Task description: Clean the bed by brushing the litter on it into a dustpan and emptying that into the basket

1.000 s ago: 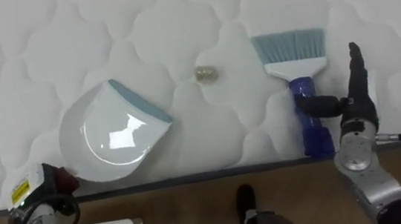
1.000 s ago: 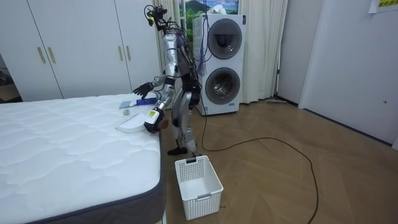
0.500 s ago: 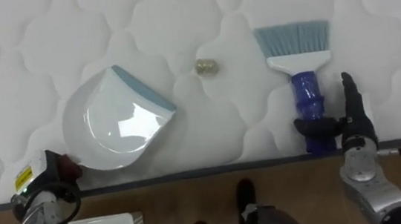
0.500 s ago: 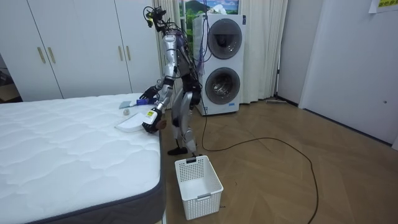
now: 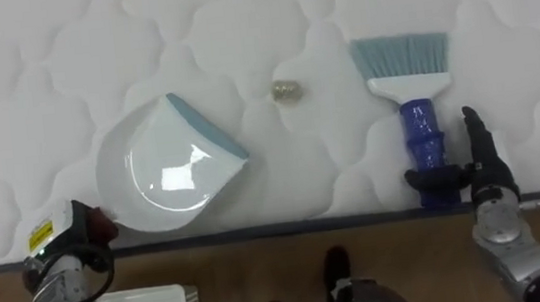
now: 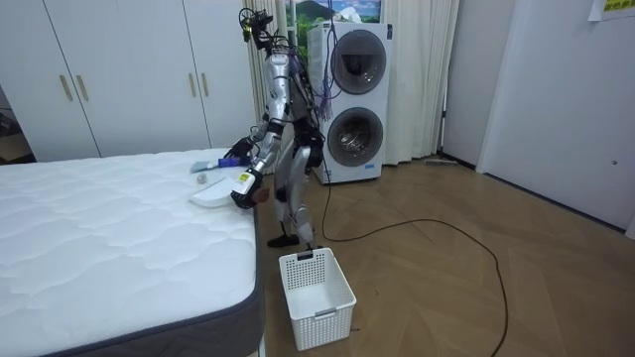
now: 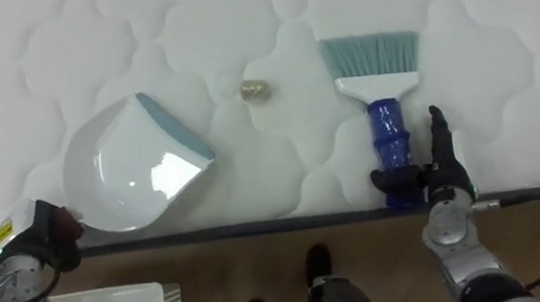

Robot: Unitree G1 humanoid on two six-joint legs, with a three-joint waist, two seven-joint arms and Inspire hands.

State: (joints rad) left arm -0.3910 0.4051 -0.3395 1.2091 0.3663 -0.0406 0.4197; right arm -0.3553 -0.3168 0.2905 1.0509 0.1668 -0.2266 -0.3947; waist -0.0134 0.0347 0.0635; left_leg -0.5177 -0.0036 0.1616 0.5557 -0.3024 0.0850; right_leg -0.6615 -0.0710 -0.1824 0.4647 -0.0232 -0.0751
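Bed: one dustpan, one brush, one scrap.

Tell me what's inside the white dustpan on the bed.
The dustpan looks empty: bare white scoop with a glare patch. The small ball lies outside it on the mattress. The left hand covers its handle, so that part is unseen.

One dustpan, one brush and one small crumpled scrap are being carried by the single bed. One white basket is being shown on the floor, and two stacked washing machines are being shown beyond.
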